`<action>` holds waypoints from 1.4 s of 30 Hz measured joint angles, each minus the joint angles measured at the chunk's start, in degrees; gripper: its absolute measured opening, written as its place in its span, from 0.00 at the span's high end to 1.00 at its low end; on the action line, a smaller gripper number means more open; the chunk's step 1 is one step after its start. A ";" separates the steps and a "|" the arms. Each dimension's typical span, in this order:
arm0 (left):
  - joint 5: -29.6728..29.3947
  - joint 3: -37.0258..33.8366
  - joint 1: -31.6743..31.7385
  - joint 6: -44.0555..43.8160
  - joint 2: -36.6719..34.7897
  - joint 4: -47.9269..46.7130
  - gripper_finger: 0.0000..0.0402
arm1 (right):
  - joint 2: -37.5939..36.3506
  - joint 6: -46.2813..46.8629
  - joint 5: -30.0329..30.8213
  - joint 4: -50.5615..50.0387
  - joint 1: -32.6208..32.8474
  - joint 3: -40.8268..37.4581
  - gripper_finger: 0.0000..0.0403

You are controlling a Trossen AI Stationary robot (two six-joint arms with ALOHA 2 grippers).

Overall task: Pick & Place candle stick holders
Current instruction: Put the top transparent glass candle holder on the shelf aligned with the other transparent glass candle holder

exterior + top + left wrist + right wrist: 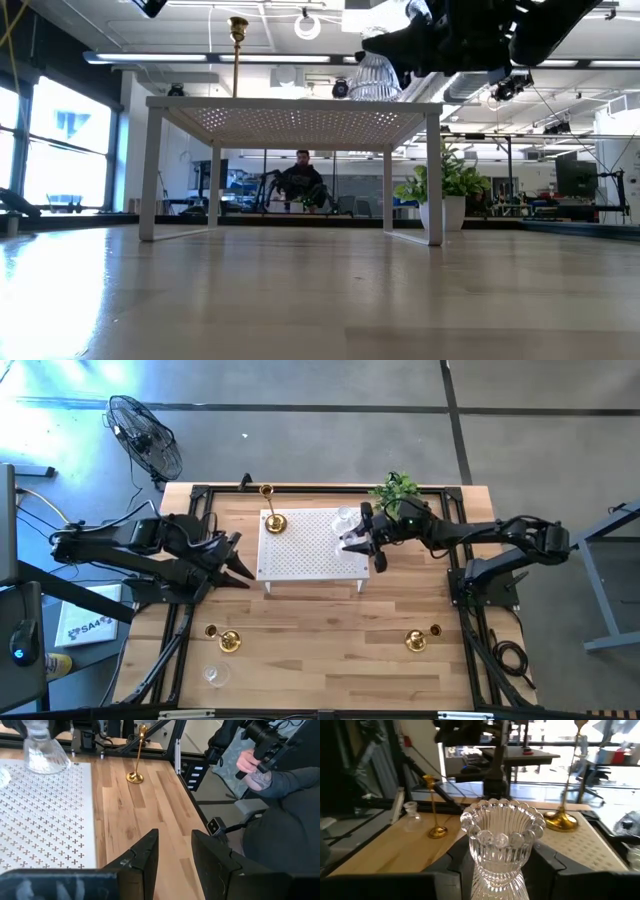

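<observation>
A white perforated stand [300, 555] fills the table's middle. My right gripper [352, 542] is over the stand's right part, shut on a clear glass candle stick holder [502, 837] with a scalloped rim. A gold holder [272, 523] stands on its round base at the stand's far left. Another clear glass piece [347, 518] sits on the stand just beyond my right gripper. My left gripper [175, 847] is open with nothing between its fingers, beside the stand's left near corner [243, 565]. My right gripper pinches the glass holder's narrow waist [500, 872], below the scalloped cup, between its two fingers. The fingers come in about level from the table's right side. The holder is upright, and its flared ribbed foot [375, 80] is right at the stand's top; whether it touches I cannot tell.
Gold holders stand on the wood at near left [228, 642] and near right [415, 641]. A small clear holder [214, 676] is at near left and a green plant [398, 490] at far right. A person [280, 795] is beyond the table's near edge.
</observation>
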 joint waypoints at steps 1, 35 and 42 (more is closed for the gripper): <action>0.00 -0.09 -0.01 0.03 0.02 -0.06 0.72 | 0.17 -0.01 0.57 0.03 0.05 0.00 0.71; 0.94 -0.09 -0.01 -0.14 -0.02 0.37 0.72 | 5.40 -0.20 5.68 1.69 -1.60 0.02 0.71; 0.94 -0.09 0.00 -0.16 -0.02 0.39 0.72 | 5.40 -0.15 6.75 1.65 -2.09 0.02 0.71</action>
